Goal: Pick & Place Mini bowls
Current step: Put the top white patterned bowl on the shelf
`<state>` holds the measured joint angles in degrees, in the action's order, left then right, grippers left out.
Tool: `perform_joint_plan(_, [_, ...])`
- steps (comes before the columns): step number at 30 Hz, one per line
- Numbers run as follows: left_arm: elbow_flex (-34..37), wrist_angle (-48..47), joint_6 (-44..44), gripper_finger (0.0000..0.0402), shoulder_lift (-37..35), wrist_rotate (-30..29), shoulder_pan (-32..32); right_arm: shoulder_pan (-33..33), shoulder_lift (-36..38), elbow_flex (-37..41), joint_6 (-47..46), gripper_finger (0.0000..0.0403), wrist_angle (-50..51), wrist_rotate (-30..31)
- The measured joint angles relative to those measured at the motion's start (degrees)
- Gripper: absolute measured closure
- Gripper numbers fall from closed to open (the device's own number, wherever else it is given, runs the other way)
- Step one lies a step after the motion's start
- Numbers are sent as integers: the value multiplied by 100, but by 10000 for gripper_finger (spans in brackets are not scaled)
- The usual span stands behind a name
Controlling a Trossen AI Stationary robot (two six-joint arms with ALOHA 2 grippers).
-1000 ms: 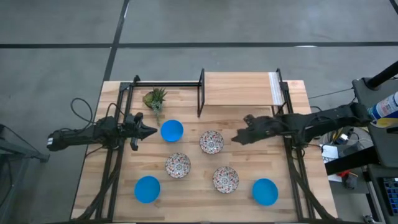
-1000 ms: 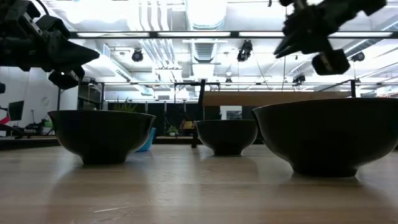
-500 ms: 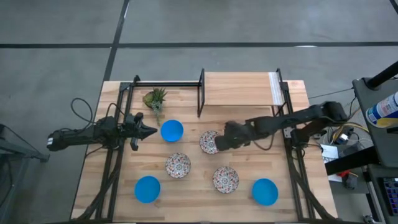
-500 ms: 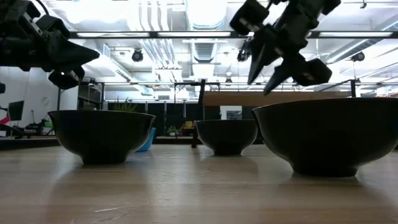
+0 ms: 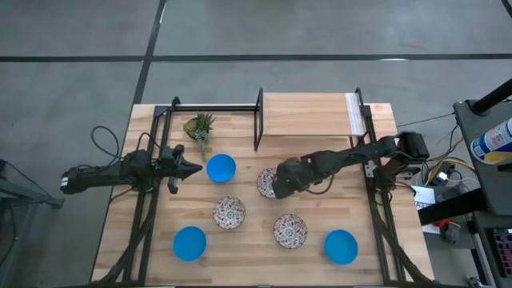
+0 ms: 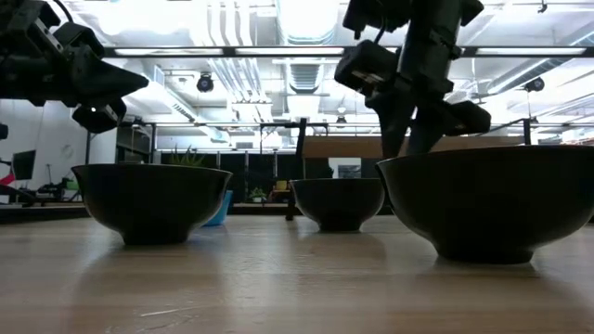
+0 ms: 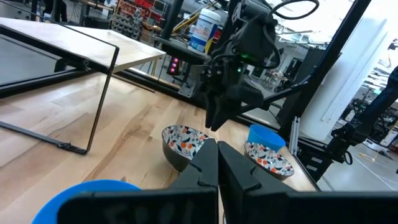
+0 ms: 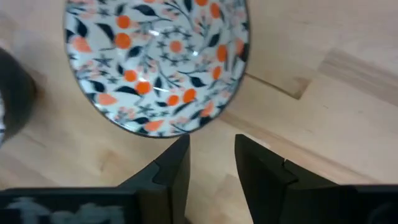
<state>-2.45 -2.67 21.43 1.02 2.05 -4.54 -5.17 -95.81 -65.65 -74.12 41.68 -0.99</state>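
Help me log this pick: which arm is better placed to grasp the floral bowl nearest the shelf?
Right: the right gripper hovers open at that floral bowl's rim; the left gripper waits beside a blue bowl.

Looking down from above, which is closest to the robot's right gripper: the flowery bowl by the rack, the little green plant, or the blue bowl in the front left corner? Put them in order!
1. White floral bowl, directly beside the right gripper, mid-table.
2. Small green plant, back left by the rack.
3. Bright blue bowl, front left corner.
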Motion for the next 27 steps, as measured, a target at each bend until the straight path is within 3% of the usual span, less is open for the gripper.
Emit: perform_joint_plan(27, [1,2,0,402,0,0,0,503,7,577,-292,294,-779,288])
